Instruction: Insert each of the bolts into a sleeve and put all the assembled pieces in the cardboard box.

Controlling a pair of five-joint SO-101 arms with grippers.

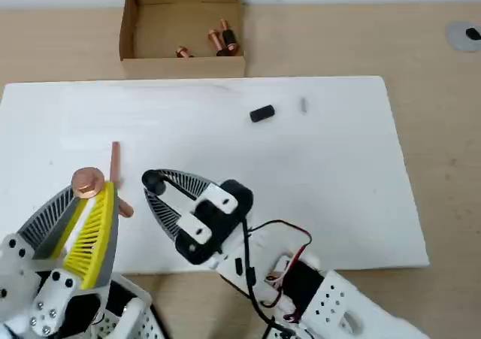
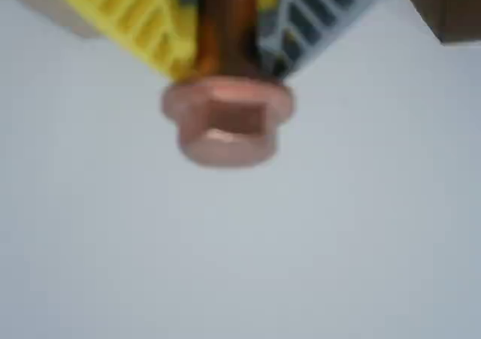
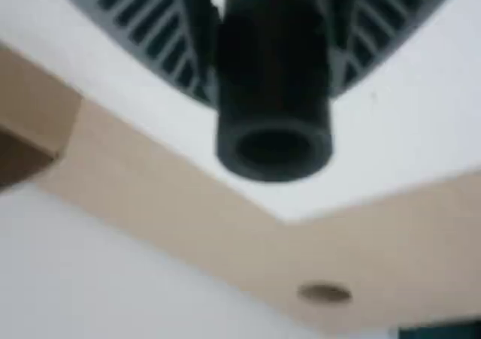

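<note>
My left gripper (image 1: 99,192), with one yellow and one grey finger, is shut on a copper bolt (image 1: 89,183) at the mat's front left. Its hexagonal head (image 2: 228,125) sticks out past the fingertips. A second copper bolt (image 1: 115,161) lies on the mat right beside that gripper, partly hidden by the yellow finger. Just to the right, my black right gripper (image 1: 156,183) is shut on a black sleeve (image 3: 274,113), open end pointing outward. Another black sleeve (image 1: 261,113) lies loose farther back. The cardboard box (image 1: 183,67) behind the mat holds several assembled pieces (image 1: 222,38).
The white mat (image 1: 338,189) covers most of the wooden table. A small grey piece (image 1: 304,104) lies near the loose sleeve. A round grey port (image 1: 463,35) sits in the table at the far right. Red and black wires (image 1: 279,230) trail behind the right arm.
</note>
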